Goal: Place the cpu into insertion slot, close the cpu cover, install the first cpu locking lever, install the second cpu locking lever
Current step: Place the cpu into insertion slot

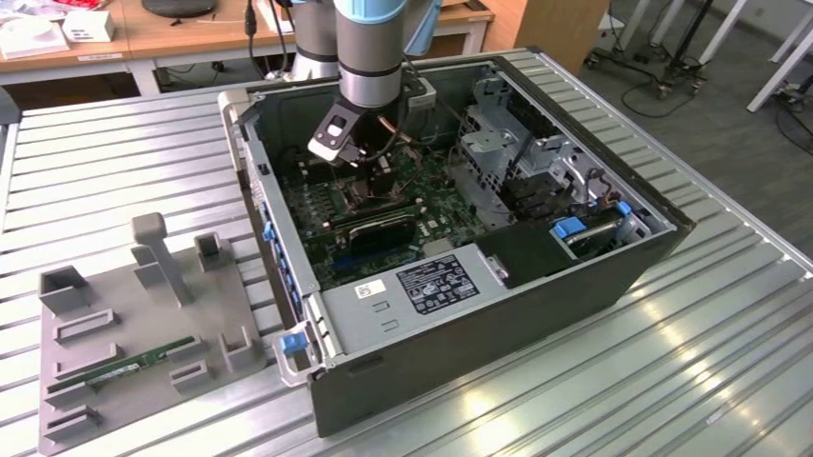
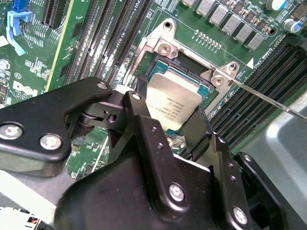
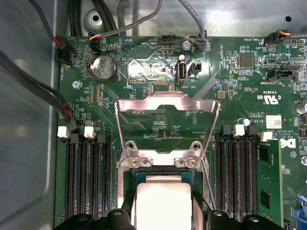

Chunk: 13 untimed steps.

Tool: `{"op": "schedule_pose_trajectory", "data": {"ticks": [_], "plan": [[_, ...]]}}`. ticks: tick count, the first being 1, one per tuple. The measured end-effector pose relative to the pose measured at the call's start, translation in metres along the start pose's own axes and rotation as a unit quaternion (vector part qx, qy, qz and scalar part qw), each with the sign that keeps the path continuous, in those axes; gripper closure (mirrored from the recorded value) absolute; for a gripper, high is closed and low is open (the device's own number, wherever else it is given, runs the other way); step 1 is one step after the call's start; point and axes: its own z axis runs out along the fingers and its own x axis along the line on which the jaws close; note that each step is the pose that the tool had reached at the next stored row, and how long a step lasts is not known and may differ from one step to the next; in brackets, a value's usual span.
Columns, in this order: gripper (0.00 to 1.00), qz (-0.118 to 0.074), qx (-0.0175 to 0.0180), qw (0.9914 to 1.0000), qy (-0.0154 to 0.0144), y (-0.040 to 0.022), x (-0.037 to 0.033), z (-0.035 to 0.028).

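The cpu (image 2: 175, 98) sits directly over the open socket (image 2: 188, 61) on the green board (image 3: 230, 100), its silver-grey top facing up. The pictures do not settle whether it already rests in the socket or hangs just above it. The gripper (image 2: 169, 104) is clenched on it, with black fingers (image 2: 138, 91) pressed against two opposite edges, as the first wrist view also shows, with the cpu (image 3: 163, 208) between them. Just beyond the chip, the cpu cover (image 3: 168, 103) stands raised on its hinge, an open silvery frame leaning away from the socket, with the board visible through its centre. A thin locking lever (image 2: 268, 99) runs from the hinge corner out over the neighbouring black memory slots (image 2: 110, 33), not latched down. More of these long slots flank the socket on both sides. A round coin battery (image 3: 104, 67) lies farther up the board near some cable plugs. In the exterior view the arm (image 1: 371, 48) reaches straight down into an open computer case (image 1: 534, 314) lying on its side on a slatted metal table (image 1: 102, 162), and the gripper (image 1: 362, 157) is low over the board. On the exterior view's left, well apart from the case, a grey tray (image 1: 114, 314) with upright blocks holds a long green memory stick (image 1: 128, 365).
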Motion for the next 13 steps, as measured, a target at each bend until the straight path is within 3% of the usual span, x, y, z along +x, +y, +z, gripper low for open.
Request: {"op": "schedule_pose_trajectory", "data": {"ticks": [13], "plan": [[0.45, 0.004, -0.0001, 0.99999, -0.0002, 0.0, 0.0, 0.0001]]}}
